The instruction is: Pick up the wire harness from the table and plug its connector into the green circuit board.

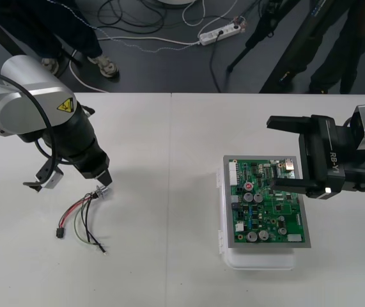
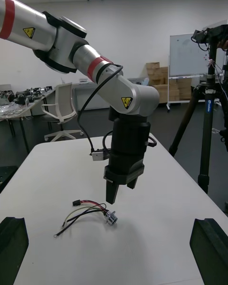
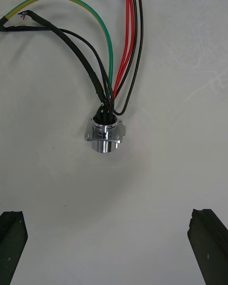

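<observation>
Harness lies flat on the pale table, on your left side and well apart from the board. Its long axis runs on a diagonal: socket at the far end, turned toward the table's middle, and the small black plug at the near end, out toward the left edge. It is not in the board.

Socket is bright turned metal, a short round barrel on a squarish flange. In the left wrist view its barrel points back at the gripper and the wires fan away from it — two thin red, several plain black, a green-and-yellow, and one thicker black sleeved bundle, all curving loosely.

Your left gripper hangs tip-down right over the socket, close to it but holding nothing. Its black fingers stand far apart.

Green circuit board, square and studded with round capacitors, sits on its white base on the right half of the table.

Your right gripper reaches in from the right, one finger crossing the board's far right part. Its fingers are spread wide and empty.
</observation>
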### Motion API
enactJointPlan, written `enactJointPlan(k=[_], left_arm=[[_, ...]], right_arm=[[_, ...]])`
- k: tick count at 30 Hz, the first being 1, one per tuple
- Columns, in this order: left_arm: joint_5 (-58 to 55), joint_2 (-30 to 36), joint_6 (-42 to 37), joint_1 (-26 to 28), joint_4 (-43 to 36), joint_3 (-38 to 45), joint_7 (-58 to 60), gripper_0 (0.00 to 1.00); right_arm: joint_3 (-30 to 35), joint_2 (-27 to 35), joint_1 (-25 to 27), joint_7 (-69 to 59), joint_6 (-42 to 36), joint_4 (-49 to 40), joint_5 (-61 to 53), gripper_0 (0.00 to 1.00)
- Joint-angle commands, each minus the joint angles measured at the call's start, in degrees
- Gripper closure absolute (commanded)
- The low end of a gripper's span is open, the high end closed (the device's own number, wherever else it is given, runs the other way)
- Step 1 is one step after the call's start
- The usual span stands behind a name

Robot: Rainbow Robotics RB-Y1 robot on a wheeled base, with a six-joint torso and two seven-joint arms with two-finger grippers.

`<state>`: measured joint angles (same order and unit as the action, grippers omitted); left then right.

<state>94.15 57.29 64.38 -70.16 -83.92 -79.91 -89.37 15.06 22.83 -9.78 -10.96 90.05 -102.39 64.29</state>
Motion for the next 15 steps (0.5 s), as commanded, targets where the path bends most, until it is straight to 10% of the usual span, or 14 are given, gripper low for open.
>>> enactJointPlan(k=[1,15], left_arm=[[0.86,-1.31,-4.00,-2.97,0.25,-2.71,-1.33,0.00],[1.65,-5.17,-6.03,-2.88,3.06,-6.75,-1.60,0.00]], right_arm=[[-0.56,3.27,-1.47,-2.13,-0.05,-1.59,-1.19,0.00],[-0.83,3.18,-1.91,-2.57,-0.05,-2.02,-1.71,0.00]])
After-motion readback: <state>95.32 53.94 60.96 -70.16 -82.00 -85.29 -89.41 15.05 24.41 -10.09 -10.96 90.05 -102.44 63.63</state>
